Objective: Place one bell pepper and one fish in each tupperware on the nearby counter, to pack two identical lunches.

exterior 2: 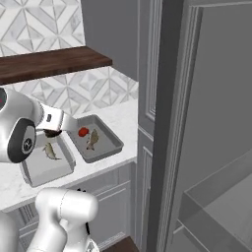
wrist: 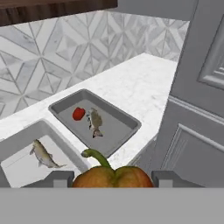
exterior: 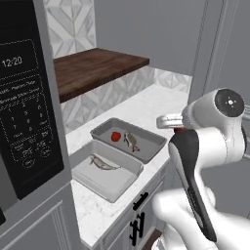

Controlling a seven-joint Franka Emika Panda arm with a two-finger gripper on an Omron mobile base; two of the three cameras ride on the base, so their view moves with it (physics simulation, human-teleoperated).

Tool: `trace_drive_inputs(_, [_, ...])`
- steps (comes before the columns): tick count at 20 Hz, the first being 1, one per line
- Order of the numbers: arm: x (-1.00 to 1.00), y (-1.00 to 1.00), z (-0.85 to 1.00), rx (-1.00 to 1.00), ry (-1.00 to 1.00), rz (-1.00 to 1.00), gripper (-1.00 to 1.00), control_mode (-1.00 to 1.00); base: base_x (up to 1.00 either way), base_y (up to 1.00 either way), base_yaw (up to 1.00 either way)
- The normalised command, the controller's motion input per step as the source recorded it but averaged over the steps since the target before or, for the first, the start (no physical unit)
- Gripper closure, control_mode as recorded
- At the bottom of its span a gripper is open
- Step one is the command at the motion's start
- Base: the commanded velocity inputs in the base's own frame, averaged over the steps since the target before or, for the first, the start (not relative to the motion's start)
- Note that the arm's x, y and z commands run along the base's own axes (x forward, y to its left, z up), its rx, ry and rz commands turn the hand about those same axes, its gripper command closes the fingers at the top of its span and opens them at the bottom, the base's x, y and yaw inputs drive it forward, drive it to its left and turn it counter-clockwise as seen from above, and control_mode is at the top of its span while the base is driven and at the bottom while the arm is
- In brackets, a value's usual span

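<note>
My gripper (wrist: 113,180) is shut on a bell pepper (wrist: 113,174), orange-red with a green stem, held in the air in front of the counter (exterior: 146,105). From the left base view the hand (exterior: 177,124) hangs right of the two tupperware. The farther tupperware (exterior: 152,144) holds a bright red bell pepper (exterior: 115,136) and a tan fish (exterior: 131,141). In the nearer tupperware (exterior: 108,185) lies a slender silver fish (exterior: 103,163) alone. Both containers also show in the hand view, the farther (wrist: 119,132) and the nearer (wrist: 16,169).
A black microwave (exterior: 24,97) stands at the counter's left end. A dark wooden shelf (exterior: 93,68) hangs on the tiled wall. A tall grey cabinet panel (exterior 2: 162,123) rises right of the counter. Grey cabinets with black handles (exterior: 139,202) sit below.
</note>
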Motion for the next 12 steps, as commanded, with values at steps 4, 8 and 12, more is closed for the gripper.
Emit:
trace_drive_inputs(4, [0.03,0.78,-0.31,0.00,0.11,0.16,1.00,-1.00,0.00,0.00,0.00])
trace_drive_inputs(8, [0.01,0.61,-0.30,0.05,0.07,0.12,1.00,-1.00,0.00,0.00,0.00])
trace_drive_inputs(12, [0.12,0.43,-0.33,0.11,0.18,0.12,1.00,-1.00,0.00,0.00,0.00])
